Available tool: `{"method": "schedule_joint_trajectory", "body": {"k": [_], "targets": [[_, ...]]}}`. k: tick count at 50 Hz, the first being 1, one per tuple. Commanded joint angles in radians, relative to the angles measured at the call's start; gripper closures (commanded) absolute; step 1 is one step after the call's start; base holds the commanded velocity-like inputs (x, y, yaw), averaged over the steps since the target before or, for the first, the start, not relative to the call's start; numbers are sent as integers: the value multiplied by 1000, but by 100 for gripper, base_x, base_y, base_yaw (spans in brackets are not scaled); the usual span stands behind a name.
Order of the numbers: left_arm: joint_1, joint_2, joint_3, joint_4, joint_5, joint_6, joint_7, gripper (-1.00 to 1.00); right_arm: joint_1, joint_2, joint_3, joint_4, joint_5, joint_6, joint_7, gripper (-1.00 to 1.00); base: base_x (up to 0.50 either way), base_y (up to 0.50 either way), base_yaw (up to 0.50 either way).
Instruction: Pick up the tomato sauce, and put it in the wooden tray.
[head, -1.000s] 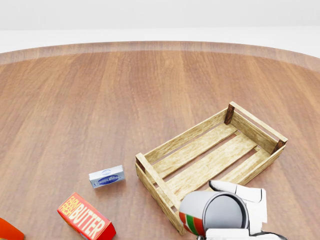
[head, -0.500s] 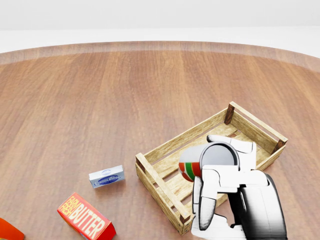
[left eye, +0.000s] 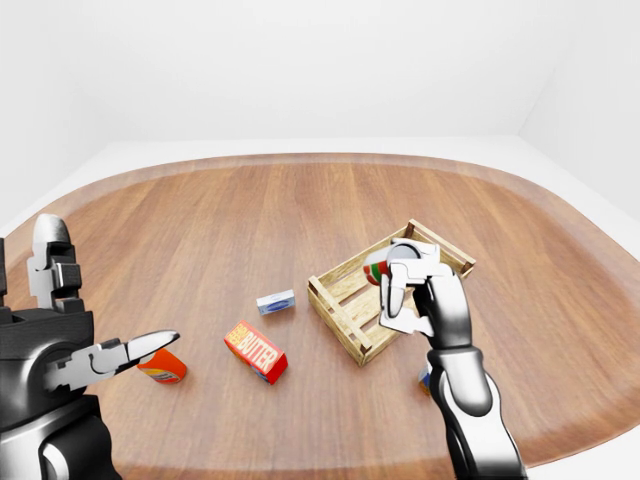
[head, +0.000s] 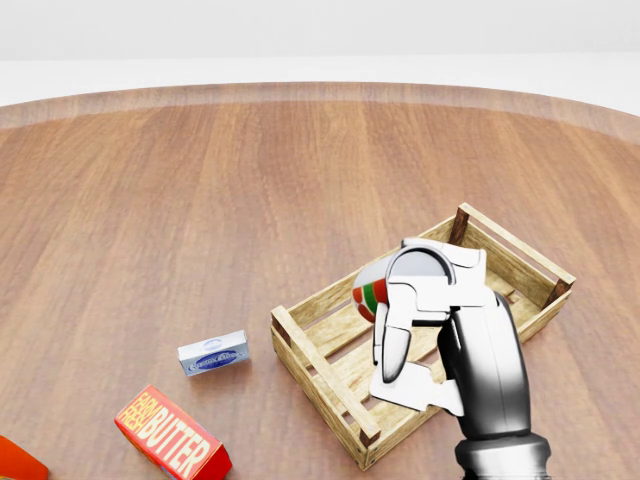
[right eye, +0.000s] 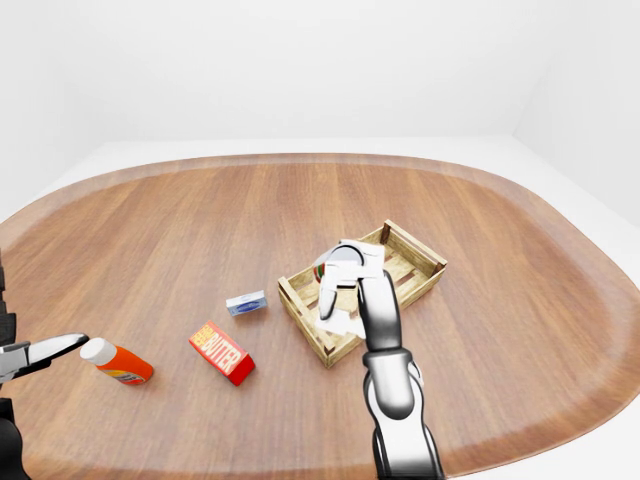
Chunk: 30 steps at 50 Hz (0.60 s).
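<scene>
The tomato sauce can (head: 371, 291), with a red, green and white label and a grey end, lies on its side in my right hand (head: 405, 302), whose white fingers are shut around it. Hand and can hang over the middle of the slatted wooden tray (head: 318, 362) at the right of the head view; the hand hides most of the can. I cannot tell whether the can touches the tray floor. My left hand (left eye: 112, 356) shows at the lower left of the left-eye view, fingers open and holding nothing, far from the tray.
A red butter box (head: 171, 436) and a small blue-and-white box (head: 213, 353) lie left of the tray. An orange bottle with a white cap (right eye: 117, 362) lies near my left hand. A small blue item (left eye: 425, 377) peeks out beside my right forearm. The round wooden table's edge curves across the top.
My right hand has carried the can up the head view, from the bottom edge below the tray to over the tray's middle. Nothing else on the table moved.
</scene>
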Motion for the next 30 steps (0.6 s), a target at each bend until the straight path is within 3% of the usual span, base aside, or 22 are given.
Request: {"method": "schedule_joint_trajectory", "body": {"k": [1,13,30], "targets": [[-2,2,1,5,-1,0,1,-93,-119,30,-42,134,-39,0,-4,100,0,0,0],[-6,8,4,16,-7,0,4,-93,-267,41,-102,391,-37,0,-11,100,0,0,0],[-9,10,-1,20,-5,0,9,-93,-378,19,-162,664,-12,0,-38,100,0,0,0]]}}
